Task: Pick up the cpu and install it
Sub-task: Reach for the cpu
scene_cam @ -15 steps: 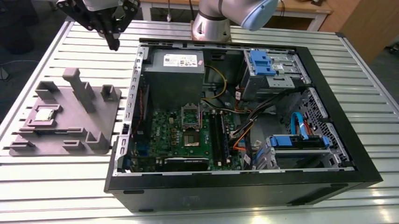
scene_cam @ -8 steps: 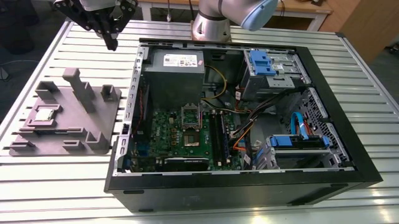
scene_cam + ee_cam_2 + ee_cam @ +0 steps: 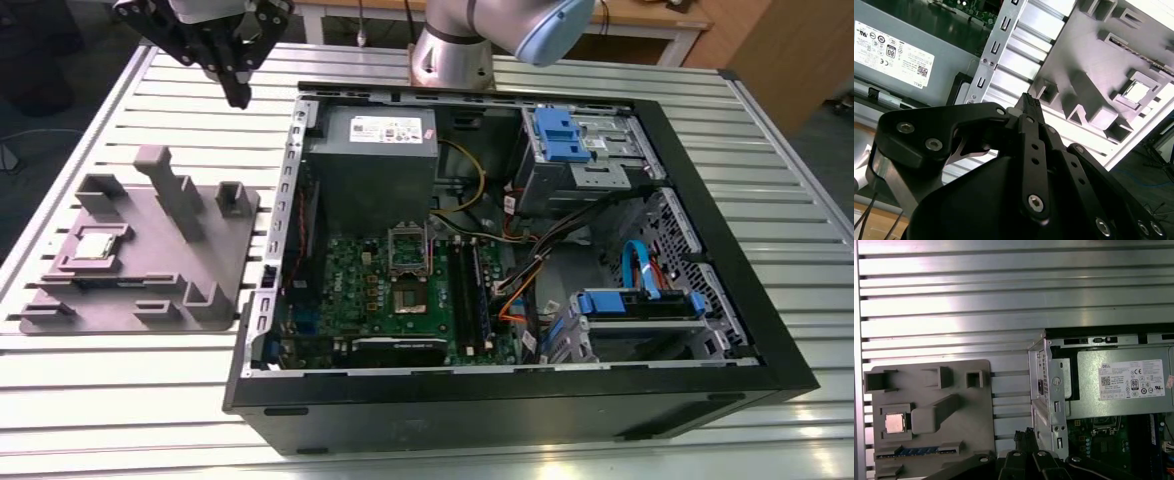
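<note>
The cpu (image 3: 96,243) is a small pale silver square lying flat in a recess of the grey tray (image 3: 160,290), at the exterior view's left. Both wrist views show the cpu (image 3: 1139,90) (image 3: 895,423) seated in the tray (image 3: 1094,65) (image 3: 954,440). My gripper (image 3: 240,95) hangs high over the slatted table, behind the tray and just outside the computer case's back left corner. Its black fingers (image 3: 1030,102) are shut together with nothing between them. The open silver socket frame (image 3: 407,245) stands on the green motherboard (image 3: 360,290) inside the case.
The open black computer case (image 3: 534,400) fills the table's middle and right. Inside are a grey power supply (image 3: 374,170), black memory sticks (image 3: 470,285), blue drive brackets (image 3: 561,135) and loose cables (image 3: 534,270). Upright posts (image 3: 167,185) rise from the tray.
</note>
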Available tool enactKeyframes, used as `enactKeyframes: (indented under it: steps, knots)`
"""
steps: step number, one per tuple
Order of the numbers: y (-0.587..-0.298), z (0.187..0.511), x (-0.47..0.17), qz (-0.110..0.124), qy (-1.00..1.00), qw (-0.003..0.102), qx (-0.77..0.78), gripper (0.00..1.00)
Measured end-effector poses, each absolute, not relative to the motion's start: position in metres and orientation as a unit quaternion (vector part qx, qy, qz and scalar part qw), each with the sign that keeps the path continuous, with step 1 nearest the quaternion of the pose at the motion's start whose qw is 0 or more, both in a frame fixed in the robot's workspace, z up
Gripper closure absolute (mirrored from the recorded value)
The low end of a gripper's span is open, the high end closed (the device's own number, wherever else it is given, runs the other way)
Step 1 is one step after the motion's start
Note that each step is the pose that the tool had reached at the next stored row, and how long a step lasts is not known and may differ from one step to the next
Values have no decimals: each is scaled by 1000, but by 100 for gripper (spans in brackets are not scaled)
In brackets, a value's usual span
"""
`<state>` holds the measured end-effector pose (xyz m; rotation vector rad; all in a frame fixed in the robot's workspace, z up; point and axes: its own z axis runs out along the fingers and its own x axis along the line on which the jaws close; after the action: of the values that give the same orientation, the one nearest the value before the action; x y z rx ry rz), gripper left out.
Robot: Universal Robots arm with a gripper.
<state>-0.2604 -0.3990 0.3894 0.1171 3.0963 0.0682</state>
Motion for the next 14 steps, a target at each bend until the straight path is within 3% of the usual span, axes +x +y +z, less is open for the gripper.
enactKeyframes:
  steps: [14]
  knots:
    - [-399,386,-293,22,999,21,38,90]
